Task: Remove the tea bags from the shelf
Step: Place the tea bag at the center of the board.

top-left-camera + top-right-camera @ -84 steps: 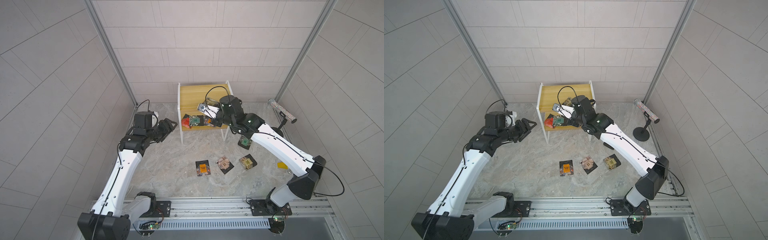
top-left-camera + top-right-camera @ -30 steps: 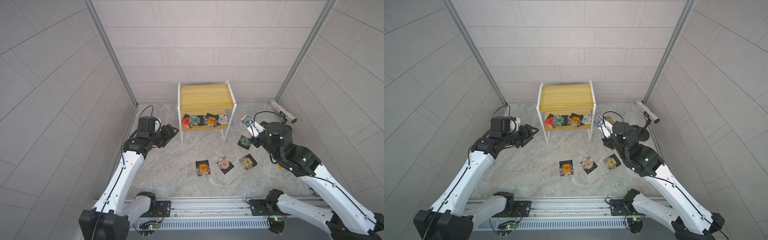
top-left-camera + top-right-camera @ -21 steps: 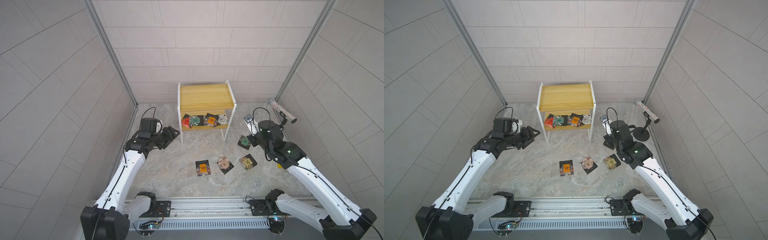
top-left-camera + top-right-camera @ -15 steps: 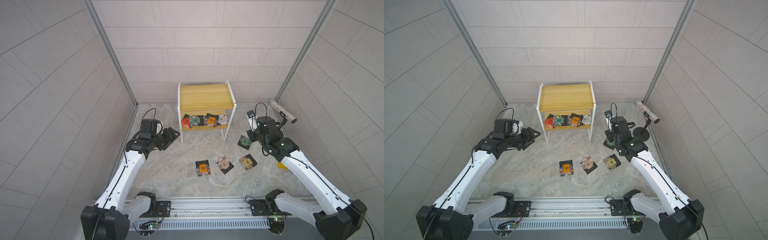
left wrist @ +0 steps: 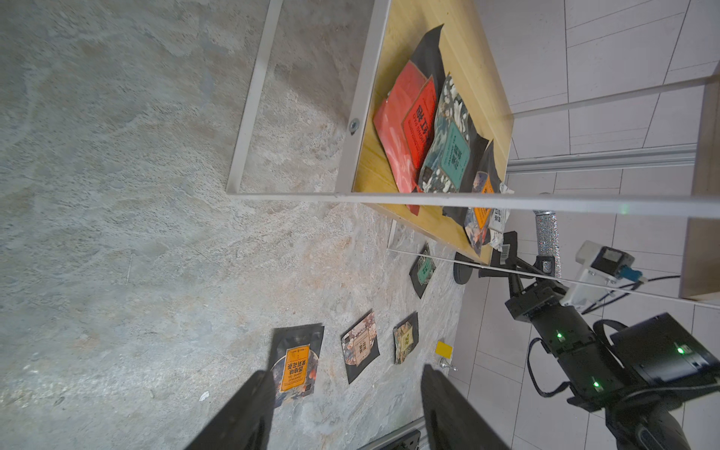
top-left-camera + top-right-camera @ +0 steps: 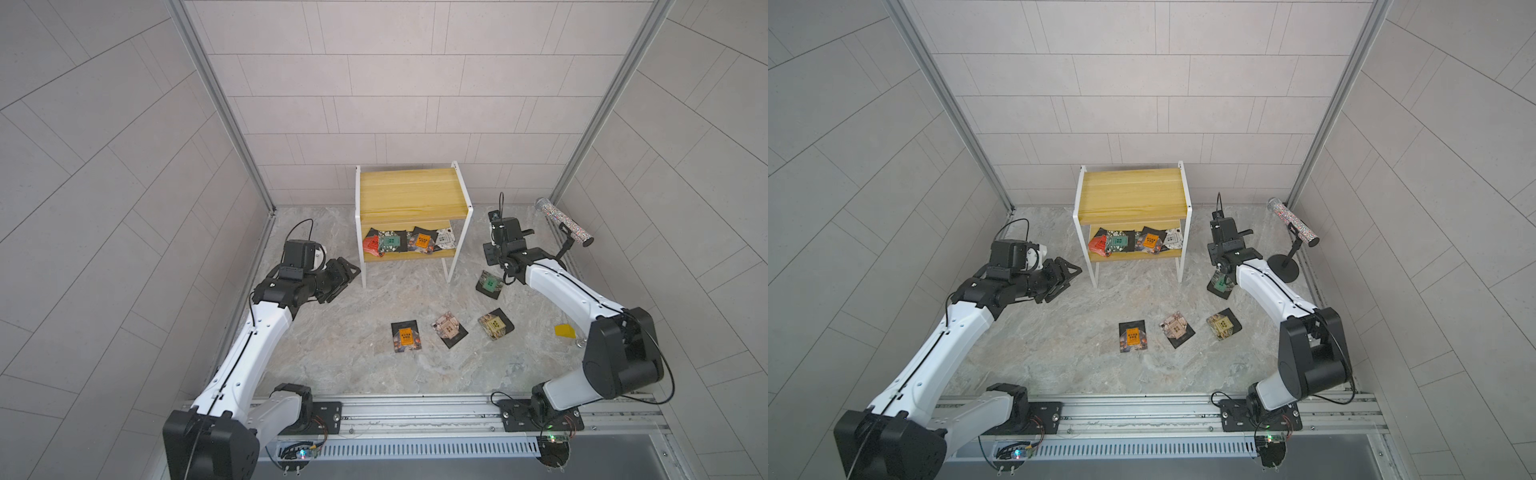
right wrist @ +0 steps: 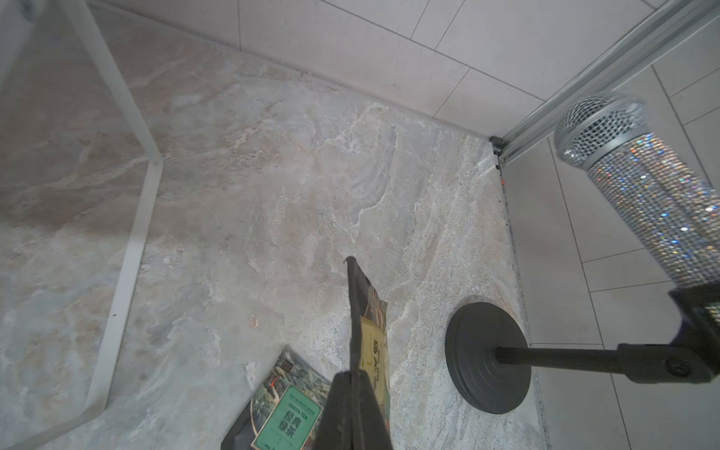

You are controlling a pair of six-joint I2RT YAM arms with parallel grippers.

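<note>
The left gripper hung low beside the white-framed, yellow wooden two-tier shelf, arm reaching forward, its black fingers parted and empty. Glossy, black-edged square tea bags overlapped on the lower board; four more lay on the marbled stone floor. The right arm was folded inward. Only its wrist view showed the right gripper pinched tight on a beige-labelled sachet, edge-on above a green-labelled sachet.

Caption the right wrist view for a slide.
Right gripper holds a yellow-labelled tea bag near a green-labelled one on the floor, beside a glittery microphone.
</note>
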